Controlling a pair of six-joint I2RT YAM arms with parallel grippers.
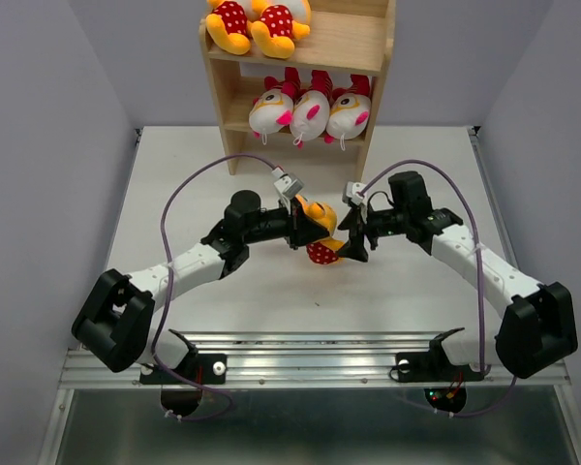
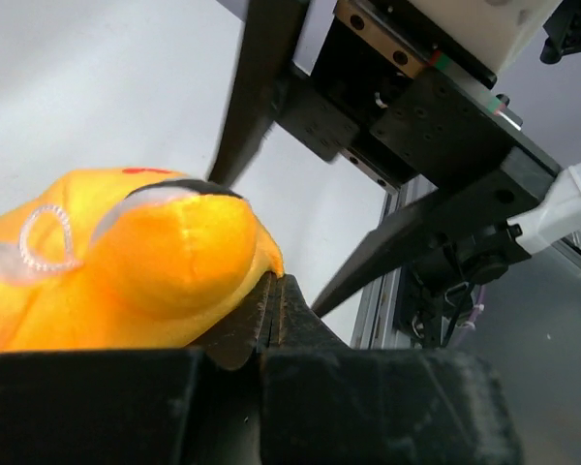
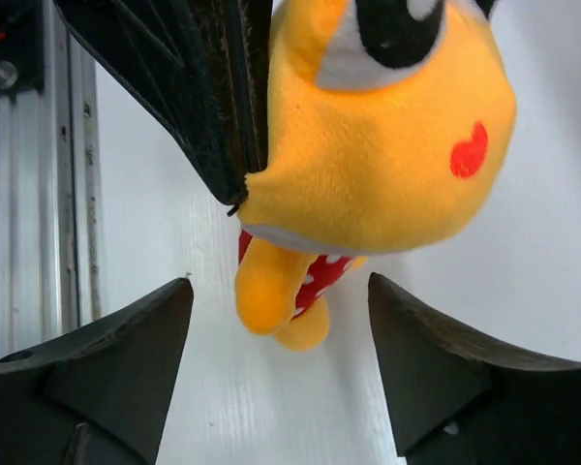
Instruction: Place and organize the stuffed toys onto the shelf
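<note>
The wooden shelf [image 1: 353, 44] stands beyond both claws. It holds two yellow toys [image 1: 230, 21] on the upper board and three white-headed ones [image 1: 312, 114] on the board below. The sixth toy [image 3: 387, 165], yellow-orange with a red cheek mark and a red dotted shirt, hangs from the left claw [image 2: 274, 295], which is pinched tight on its plush. The right claw [image 3: 280, 281] is spread wide, with one finger on either side of the dangling legs.

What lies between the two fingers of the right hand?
The legs of the yellow toy hang there, touching neither finger of the open right hand; the left hand grips the toy. The right wrist view shows it.
</note>
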